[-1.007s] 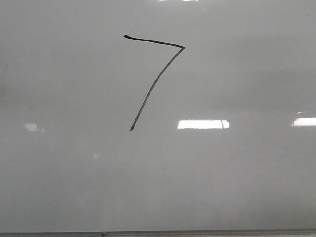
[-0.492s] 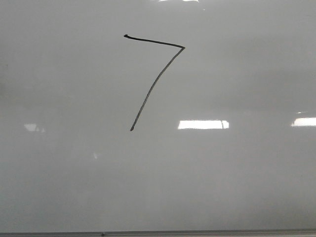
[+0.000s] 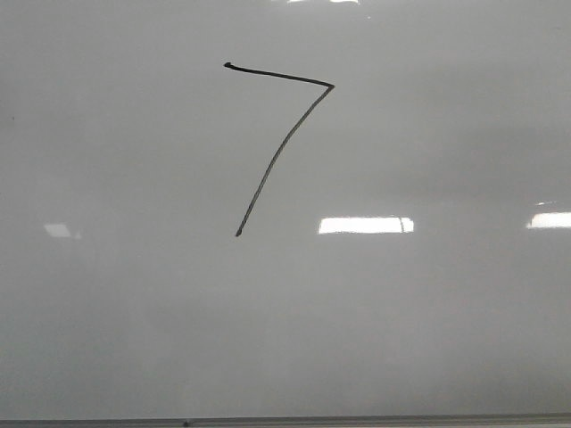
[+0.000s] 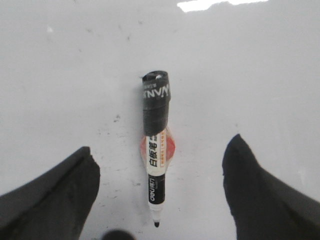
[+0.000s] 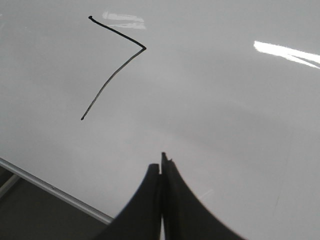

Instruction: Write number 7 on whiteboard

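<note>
Front view: the number 7 (image 3: 281, 143) sits complete on the whiteboard (image 3: 428, 321), upper middle of the board, short sloped top stroke plus long curved leg, ink clean, no gaps. No arm or gripper in this view. Bright reflections lie to the right of the leg's foot, not ink. Judgement: writing looks done; what's left is to keep both arms off the ink, back away straight up rather than sweeping across the digit, so nothing smears.

Left wrist view: left gripper (image 4: 160, 192) fingers spread wide apart, holding nothing. A marker (image 4: 156, 150) lies flat on the white surface between them, touching neither finger, cap off with the bare tip pointing toward the camera. Judgement: it looks set down. The 7 isn't in this view, so it's well away from this hand. If regrasping, close on the labelled barrel, not the tip.

Right wrist view: right gripper (image 5: 163, 165) fingers pressed together, nothing between them. The 7 (image 5: 112, 67) lies ahead of the fingertips and off to one side, apart from them, no contact. The board's grey edge strip (image 5: 55, 192) runs near the fingers.
</note>
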Tool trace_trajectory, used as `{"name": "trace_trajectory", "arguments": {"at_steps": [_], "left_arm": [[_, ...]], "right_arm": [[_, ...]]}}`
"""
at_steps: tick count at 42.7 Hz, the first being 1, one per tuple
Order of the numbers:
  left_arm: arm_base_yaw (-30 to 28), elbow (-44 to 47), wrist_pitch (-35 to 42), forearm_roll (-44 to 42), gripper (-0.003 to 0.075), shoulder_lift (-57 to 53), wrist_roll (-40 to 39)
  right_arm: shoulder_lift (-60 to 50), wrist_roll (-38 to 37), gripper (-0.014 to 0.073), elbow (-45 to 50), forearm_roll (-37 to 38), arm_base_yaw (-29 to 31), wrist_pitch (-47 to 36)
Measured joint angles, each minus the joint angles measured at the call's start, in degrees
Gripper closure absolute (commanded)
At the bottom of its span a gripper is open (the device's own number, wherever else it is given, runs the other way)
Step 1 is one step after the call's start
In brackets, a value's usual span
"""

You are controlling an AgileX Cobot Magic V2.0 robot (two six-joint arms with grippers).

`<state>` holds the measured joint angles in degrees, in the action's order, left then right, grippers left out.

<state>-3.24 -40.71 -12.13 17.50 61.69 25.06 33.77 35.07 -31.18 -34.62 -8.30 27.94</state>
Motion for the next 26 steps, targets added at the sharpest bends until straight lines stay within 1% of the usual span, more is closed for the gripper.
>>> {"name": "trace_trajectory", "arguments": {"at_steps": [2,10,16,21,26], "left_arm": [[0.0,0.8,-1.3,0.0,0.0349,-3.7,0.0],[0.0,5.5,-4.9,0.0,0.0588,-16.6,0.0],[0.0,8.4,-6.2,0.0,0.0734,-25.6,0.0],[0.0,8.7,-6.4,0.0,0.0741,-30.9,0.0],[0.0,8.7,-6.4,0.0,0.0741,-33.9,0.0]], "right_arm": [[0.0,0.0,0.0662,0.0,0.0,0.0,0.0],[0.0,0.0,0.0662,0.0,0.0,0.0,0.1],[0.0,0.0,0.0662,0.0,0.0,0.0,0.1],[0.0,0.0,0.0662,0.0,0.0,0.0,0.1],[0.0,0.0,0.0662,0.0,0.0,0.0,0.1]]}}
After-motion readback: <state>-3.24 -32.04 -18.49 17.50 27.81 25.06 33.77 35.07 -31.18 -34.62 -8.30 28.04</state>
